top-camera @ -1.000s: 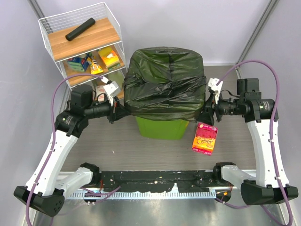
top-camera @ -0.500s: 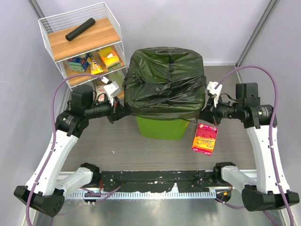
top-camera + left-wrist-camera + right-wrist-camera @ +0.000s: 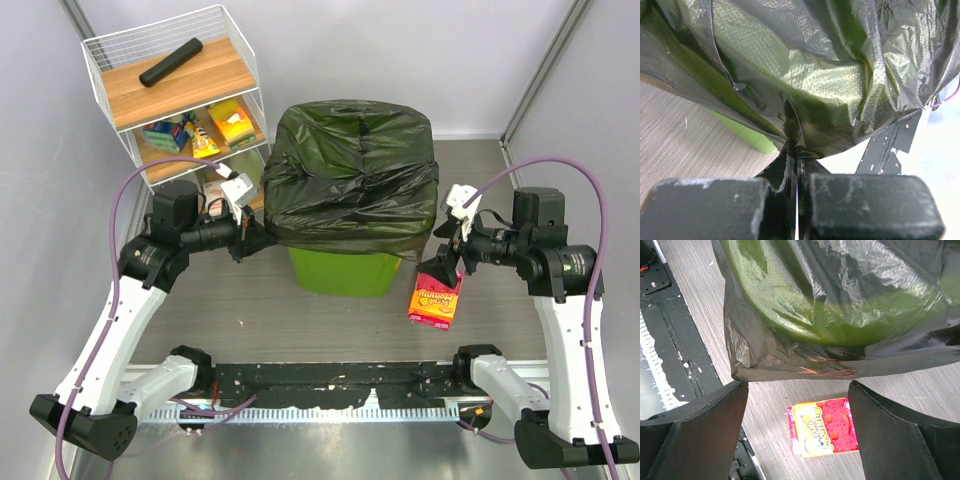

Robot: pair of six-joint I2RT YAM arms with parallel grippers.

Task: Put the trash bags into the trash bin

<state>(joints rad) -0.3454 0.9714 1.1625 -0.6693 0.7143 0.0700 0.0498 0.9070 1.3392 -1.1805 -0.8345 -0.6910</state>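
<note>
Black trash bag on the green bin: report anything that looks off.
The glossy black plastic trash bag lies draped over the lime-green plastic bin like a cap, covering its mouth, hem bunched outside; the left fingers pinch its left edge.

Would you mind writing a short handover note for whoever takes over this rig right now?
Left gripper: shut on the trash bag at its left hem.
Right gripper: open beside the bag's right hem, gripping nothing, over a red snack packet.
Done: bag draped over the green trash bin, covering its mouth, skirt hanging outside.
To do: likely regrip the right hem, settle the bag into the bin.
</note>
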